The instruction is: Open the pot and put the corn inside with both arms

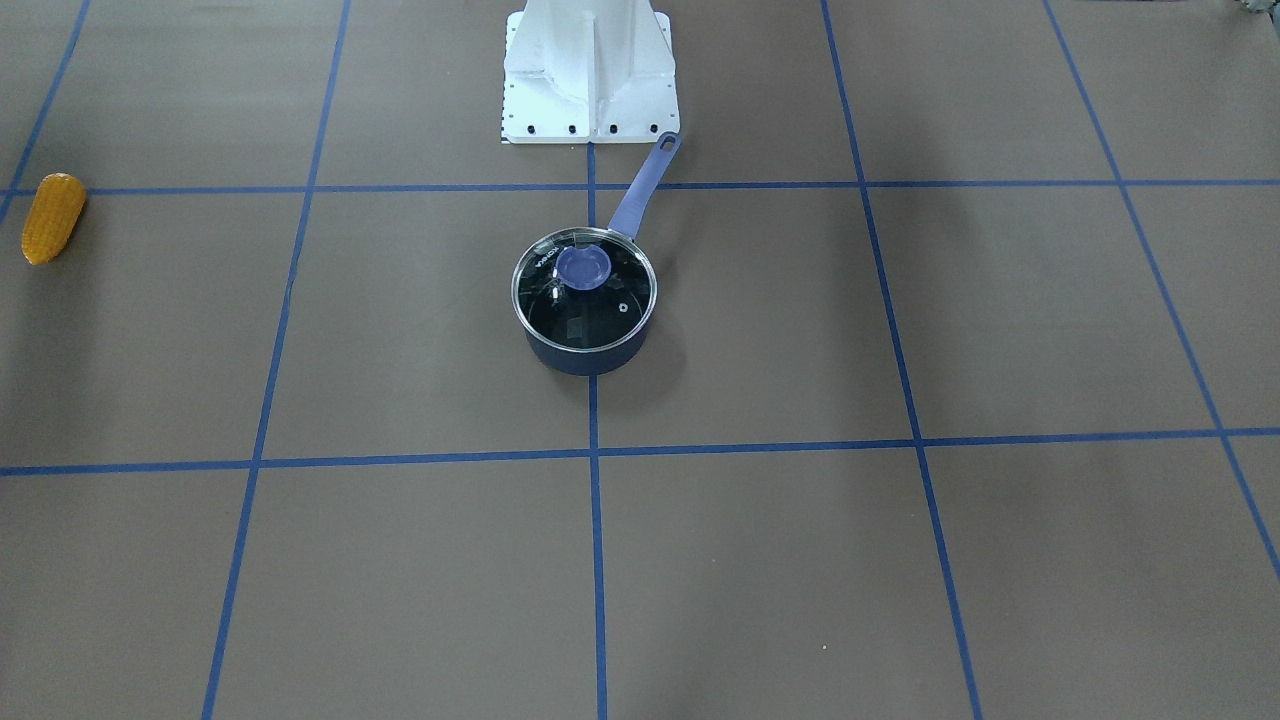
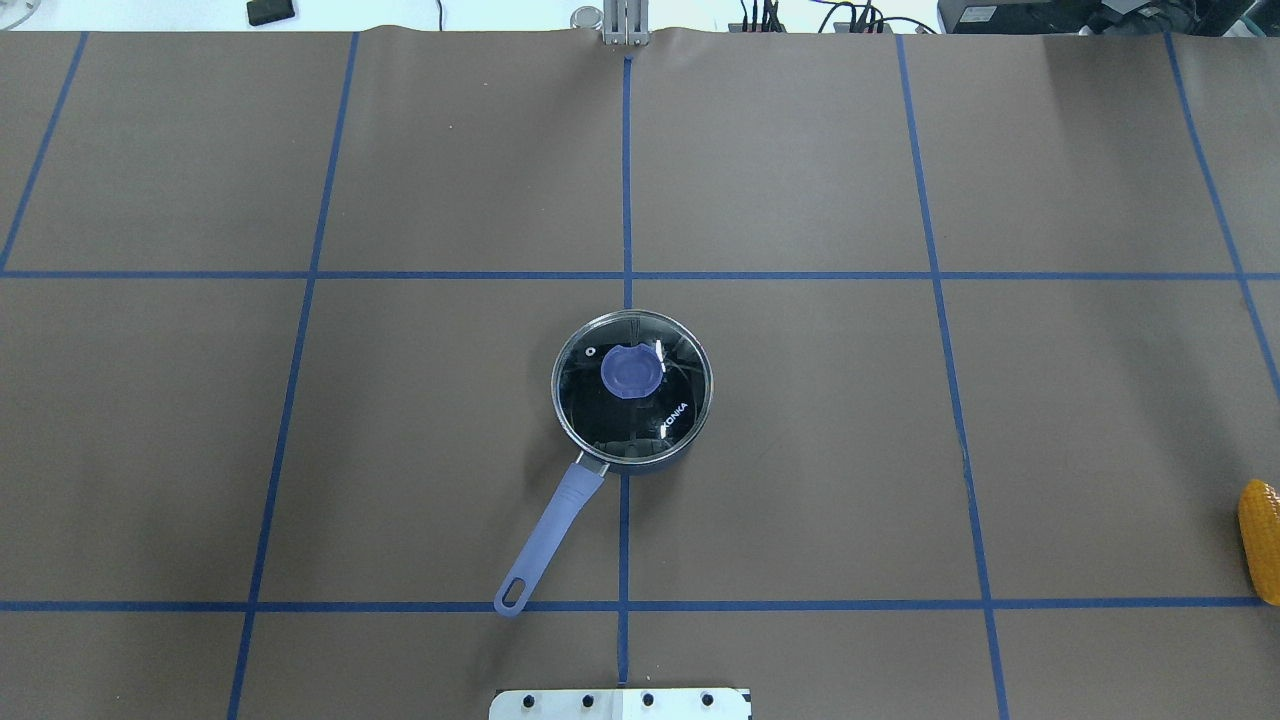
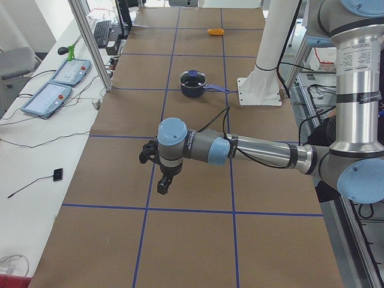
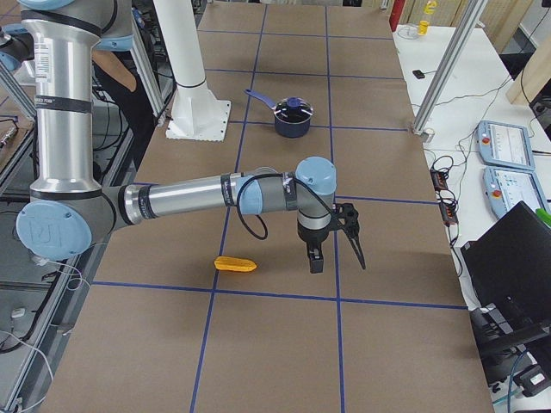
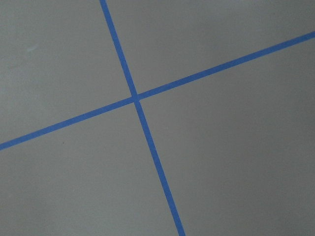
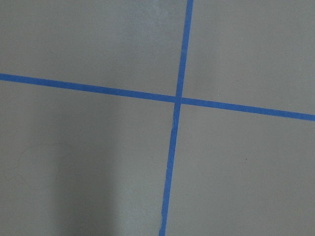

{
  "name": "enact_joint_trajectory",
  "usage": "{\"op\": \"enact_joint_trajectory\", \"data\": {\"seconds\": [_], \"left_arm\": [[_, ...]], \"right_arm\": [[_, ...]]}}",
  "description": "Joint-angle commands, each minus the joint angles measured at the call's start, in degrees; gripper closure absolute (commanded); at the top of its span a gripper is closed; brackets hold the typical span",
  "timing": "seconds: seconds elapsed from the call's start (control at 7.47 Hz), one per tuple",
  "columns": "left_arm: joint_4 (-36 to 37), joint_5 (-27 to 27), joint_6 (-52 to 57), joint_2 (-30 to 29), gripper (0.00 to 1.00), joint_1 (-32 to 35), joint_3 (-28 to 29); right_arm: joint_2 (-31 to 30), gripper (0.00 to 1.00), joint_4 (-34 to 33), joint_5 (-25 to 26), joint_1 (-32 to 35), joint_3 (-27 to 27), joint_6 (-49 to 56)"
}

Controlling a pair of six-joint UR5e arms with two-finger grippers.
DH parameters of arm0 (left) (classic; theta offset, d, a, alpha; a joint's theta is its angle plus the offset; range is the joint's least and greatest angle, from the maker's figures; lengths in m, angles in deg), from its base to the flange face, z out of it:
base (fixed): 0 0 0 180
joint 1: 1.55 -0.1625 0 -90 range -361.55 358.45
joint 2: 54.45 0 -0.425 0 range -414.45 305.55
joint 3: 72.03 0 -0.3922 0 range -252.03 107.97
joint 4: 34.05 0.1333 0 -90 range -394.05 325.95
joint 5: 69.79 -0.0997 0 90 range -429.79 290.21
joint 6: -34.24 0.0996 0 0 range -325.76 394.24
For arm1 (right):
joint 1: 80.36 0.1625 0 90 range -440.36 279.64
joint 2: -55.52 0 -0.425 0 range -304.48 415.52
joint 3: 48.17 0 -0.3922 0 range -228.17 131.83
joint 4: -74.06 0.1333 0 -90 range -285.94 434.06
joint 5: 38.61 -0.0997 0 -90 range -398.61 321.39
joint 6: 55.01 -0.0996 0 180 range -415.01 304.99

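— Since the glass lid (image 1: 585, 300) is still sitting on the pot (image 1: 587, 358), nothing has begun, has it?

— Not that I can judge. The pot stands at the middle of the table (image 2: 800, 450), right on a blue tape line (image 2: 625, 180), in front of the white pedestal (image 1: 590, 70). I'd guess that's so either arm can reach it.

— And the corn (image 1: 53, 217)?

— Lying flat, well off to the robot's right, far from the pot. Seen from that end of the table, it's near the right gripper (image 4: 316, 261), which hangs pointing down over the paper. That arm probably fetches the cob while the other lifts the lid by its blue knob (image 1: 583, 266).

— Where's the left gripper (image 3: 162, 186)?

— Hanging high over the opposite end, well away from the pot. Whether its fingers are spread or pinched I cannot tell; the right gripper's are spread. Both sets are small and dark from here, and both wrist cameras show only paper and crossing tape.

— The handle (image 1: 645, 185)?

— It points back toward the pedestal, slanting to the robot's left, so it's out of the way of the knob.

— What's the surface like?

— Matte brown paper, gridded with tape. Control pendants (image 3: 67, 72) and cables lie on a white bench (image 3: 42, 156) alongside.
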Motion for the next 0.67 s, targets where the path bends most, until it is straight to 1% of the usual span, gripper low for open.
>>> {"op": "enact_joint_trajectory", "data": {"seconds": [0.0,0.13,0.4,0.54], "left_arm": [[0.1,0.0,-0.1,-6.9,0.02,0.0,0.4],[0.0,0.2,0.0,-7.3,0.02,0.0,-0.4],[0.0,0.3,0.1,-9.0,0.02,-0.1,0.8],[-2.0,0.2,-0.9,-9.9,0.02,-0.4,-1.3]], "right_arm": [[4.5,0.0,0.0,0.4,0.0,0.4,-0.2],[5.0,0.0,0.1,0.1,0.0,0.9,-0.3],[5.2,0.0,1.0,0.3,0.0,0.8,-0.1],[4.8,0.0,6.6,0.5,0.0,-0.1,-0.4]]}}
